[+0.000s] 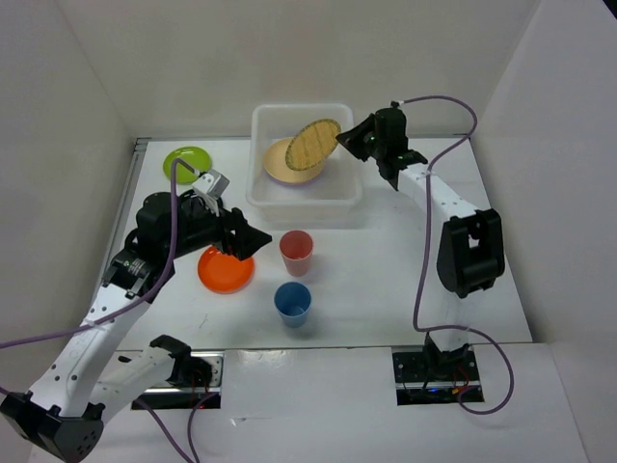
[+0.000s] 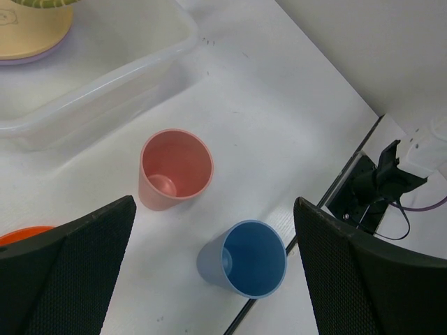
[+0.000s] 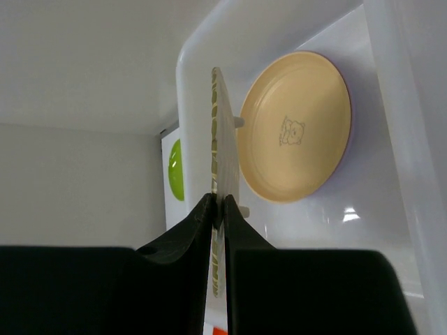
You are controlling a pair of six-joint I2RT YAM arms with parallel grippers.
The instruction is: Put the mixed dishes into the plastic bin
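Right gripper is clamped on the rim of the woven bamboo plate, holding it tilted over the plastic bin. It's just above the pale yellow plate, which lies inside w/ a lavender plate under it. Left gripper hovers over the orange plate, jaws spread wide, holding nothing. Pink cup & blue cup stand upright on the table nearby. Lime green plate sits far left, outside the bin.
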